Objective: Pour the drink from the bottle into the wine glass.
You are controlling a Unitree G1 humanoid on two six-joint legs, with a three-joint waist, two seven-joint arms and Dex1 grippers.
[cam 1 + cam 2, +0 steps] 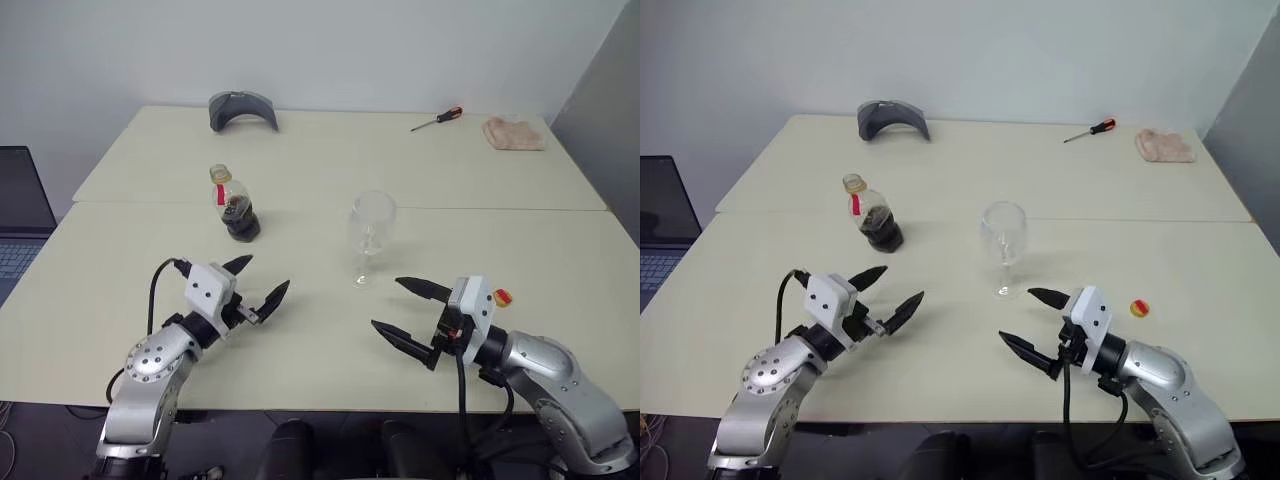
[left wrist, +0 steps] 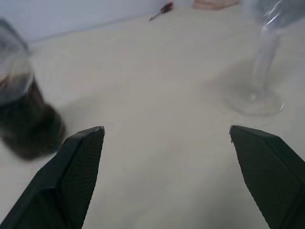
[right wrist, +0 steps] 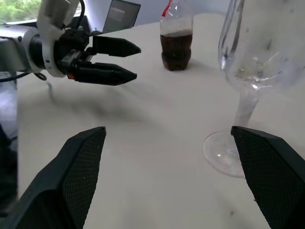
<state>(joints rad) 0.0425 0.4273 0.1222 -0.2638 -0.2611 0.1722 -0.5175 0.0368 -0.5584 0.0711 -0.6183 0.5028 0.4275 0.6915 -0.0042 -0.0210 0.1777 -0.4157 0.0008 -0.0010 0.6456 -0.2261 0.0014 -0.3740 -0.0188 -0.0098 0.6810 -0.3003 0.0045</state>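
Both claws spread wide and empty up front: left gripper, right gripper, yellow-and-red cap lying just beside the right one. Further back, empty wine glass mid-table, uncapped bottle with dark drink off to its left. Red label strip, no readable text.

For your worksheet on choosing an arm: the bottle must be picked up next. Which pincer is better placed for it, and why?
Probably the left. The left pincer stands open just in front of the bottle, on that side of the table. The right pincer, also open, sits by the wine glass.
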